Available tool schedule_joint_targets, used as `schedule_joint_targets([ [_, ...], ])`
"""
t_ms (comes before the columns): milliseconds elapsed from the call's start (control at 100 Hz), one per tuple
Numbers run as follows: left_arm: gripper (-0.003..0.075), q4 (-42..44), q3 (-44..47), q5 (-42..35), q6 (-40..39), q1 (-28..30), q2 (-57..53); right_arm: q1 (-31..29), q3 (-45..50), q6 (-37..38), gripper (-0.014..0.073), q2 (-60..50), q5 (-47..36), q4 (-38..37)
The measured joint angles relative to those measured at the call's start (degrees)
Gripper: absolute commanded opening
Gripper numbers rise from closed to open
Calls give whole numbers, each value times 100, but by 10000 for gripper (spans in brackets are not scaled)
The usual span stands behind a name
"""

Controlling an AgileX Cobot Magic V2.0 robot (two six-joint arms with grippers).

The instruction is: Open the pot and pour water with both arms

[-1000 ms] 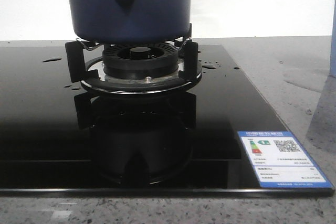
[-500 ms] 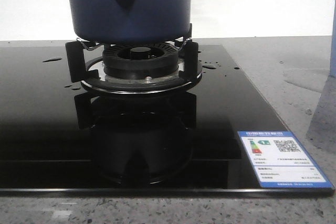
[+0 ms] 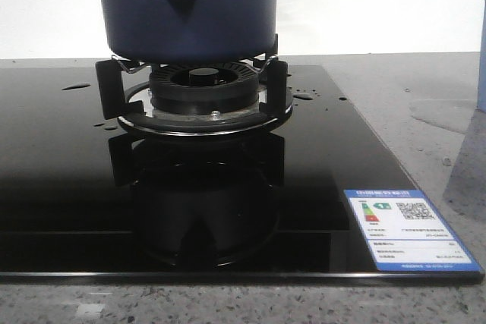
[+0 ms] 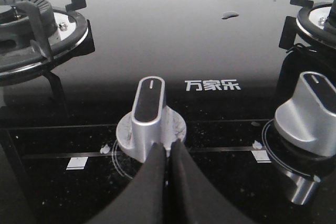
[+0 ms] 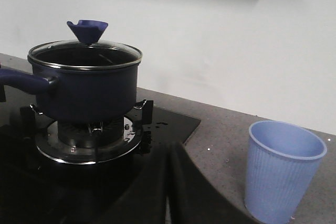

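**Waiting at the stove: nothing has moved, lid still on**

Comparing the front view over the last second shows no real change: the pot (image 3: pixel 187 9) sits on the burner (image 3: pixel 203 92) exactly as before, and neither arm has come into that view. So the task has not visibly advanced, and opening the pot is, as I judge it, still the step in hand.

The stove (image 3: pixel 61 187), a black glass top on the grey table (image 3: pixel 425 89), carries the pot on its right-hand burner, handle toward the camera. In the right wrist view the glass lid (image 5: pixel 85 51) with its blue knob (image 5: pixel 87 30) is closed on the pot. A pale blue cup (image 5: pixel 283 169) stands well apart on the table, empty as far as can be seen.

The right fingers (image 5: pixel 167 182) are pressed together, holding nothing, near the stove's edge. The left fingers (image 4: pixel 167 169) are likewise pressed together, just beside a silver dial (image 4: pixel 149 116); I cannot tell if they touch it. A second dial (image 4: pixel 307 114) lies nearby.
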Motion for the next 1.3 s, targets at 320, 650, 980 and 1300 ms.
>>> schedule_joint_targets([
  [320,-19,0,0,0,-3,3,0,0,0,0,-67,0,0,0],
  [650,-19,0,0,0,-3,3,0,0,0,-9,-67,0,0,0],
  [980,-19,0,0,0,-13,3,0,-177,625,1329,-67,0,-624,-1587],
  [1300,-19,0,0,0,-13,3,0,-583,2101,3384,-67,0,-1124,-3530],
])
